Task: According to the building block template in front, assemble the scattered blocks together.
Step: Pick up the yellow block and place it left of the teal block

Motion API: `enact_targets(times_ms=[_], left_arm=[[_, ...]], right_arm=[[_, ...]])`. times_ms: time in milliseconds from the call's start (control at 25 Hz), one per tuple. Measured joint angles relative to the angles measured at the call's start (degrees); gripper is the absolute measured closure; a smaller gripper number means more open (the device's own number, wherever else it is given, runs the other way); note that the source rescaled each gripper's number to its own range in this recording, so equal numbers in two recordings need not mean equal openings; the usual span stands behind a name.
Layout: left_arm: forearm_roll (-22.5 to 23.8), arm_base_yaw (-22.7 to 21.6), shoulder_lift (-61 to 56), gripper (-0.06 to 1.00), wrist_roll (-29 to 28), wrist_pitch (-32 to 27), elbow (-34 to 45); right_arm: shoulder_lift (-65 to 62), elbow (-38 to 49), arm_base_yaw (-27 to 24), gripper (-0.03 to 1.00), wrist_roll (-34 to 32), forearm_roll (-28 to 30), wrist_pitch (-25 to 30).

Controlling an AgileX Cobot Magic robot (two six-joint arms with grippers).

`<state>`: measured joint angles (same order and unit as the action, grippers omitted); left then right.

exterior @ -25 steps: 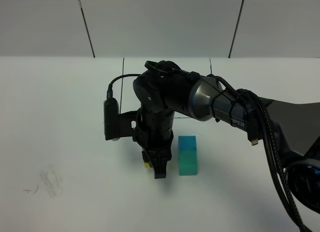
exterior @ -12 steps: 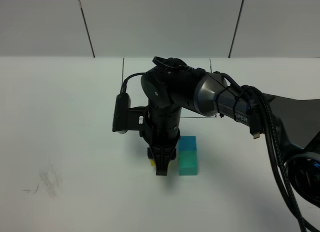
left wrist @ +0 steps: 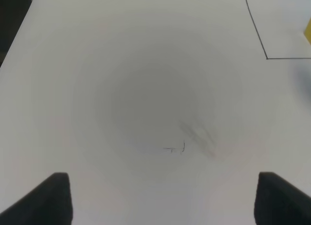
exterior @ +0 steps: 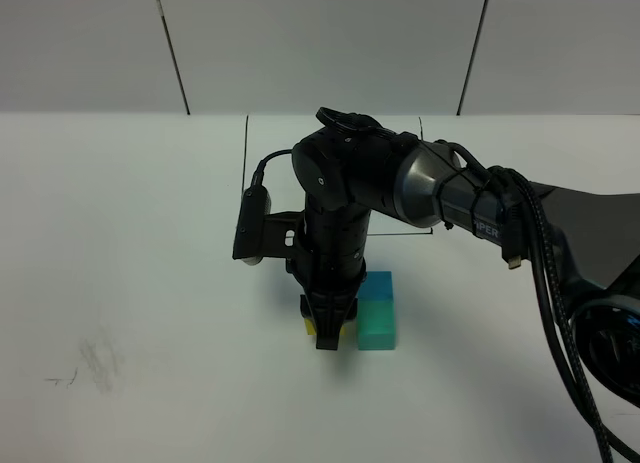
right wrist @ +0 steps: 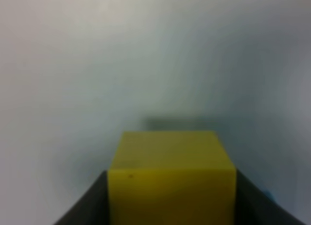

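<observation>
My right gripper (exterior: 327,335) points down and is shut on the yellow cube (exterior: 310,327), low at the table, just left of the teal-green cube (exterior: 377,324). The sky blue cube (exterior: 376,284) sits touching the teal-green one on its far side. In the right wrist view the yellow cube (right wrist: 171,179) fills the space between the dark fingers (right wrist: 87,203). The template cluster is hidden behind the right arm. My left gripper (left wrist: 165,200) is open and empty over bare table; it is out of the exterior view.
A thin black rectangle outline (exterior: 246,143) is drawn on the white table behind the arm. A faint smudge (exterior: 98,361) marks the table at front left. A yellow sliver (left wrist: 308,31) shows at the left wrist view's edge.
My right gripper has carried the yellow cube to the right, closer to the teal-green cube. The teal-green and blue cubes have not moved.
</observation>
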<state>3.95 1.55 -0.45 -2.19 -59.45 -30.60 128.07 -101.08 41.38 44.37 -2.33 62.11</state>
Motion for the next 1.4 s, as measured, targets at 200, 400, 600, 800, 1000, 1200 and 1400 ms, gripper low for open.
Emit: enact_targets(times_ms=[200,400,600,800,1000,1200,1400], left_arm=[[0.00,0.00,0.00,0.24,0.00,0.00,0.00],[0.00,0.00,0.00,0.24,-0.11,0.00,0.00],[0.00,0.00,0.00,0.24,-0.11,0.00,0.00],[0.00,0.00,0.00,0.24,-0.11,0.00,0.00],[0.00,0.00,0.00,0.24,-0.11,0.00,0.00],[0.00,0.00,0.00,0.24,-0.07,0.00,0.00],[0.00,0.00,0.00,0.24,-0.07,0.00,0.00]], right_arm=[[0.00,0.33,0.00,0.69,0.52,-0.11,-0.21],[0.00,2.67,0.00,0.69,0.93,-1.04,-2.58],[0.00,3.09,0.00,0.69,1.17,-1.17,-4.10],[0.00,4.76,-0.08,0.69,1.17,-1.12,-4.78],[0.00,5.22,-0.62,0.69,1.17,-1.30,-5.41],[0.00,6.88,-1.21,0.69,1.17,-1.19,-6.63],[0.00,7.91,-1.65,0.69,1.42,-1.55,-7.95]])
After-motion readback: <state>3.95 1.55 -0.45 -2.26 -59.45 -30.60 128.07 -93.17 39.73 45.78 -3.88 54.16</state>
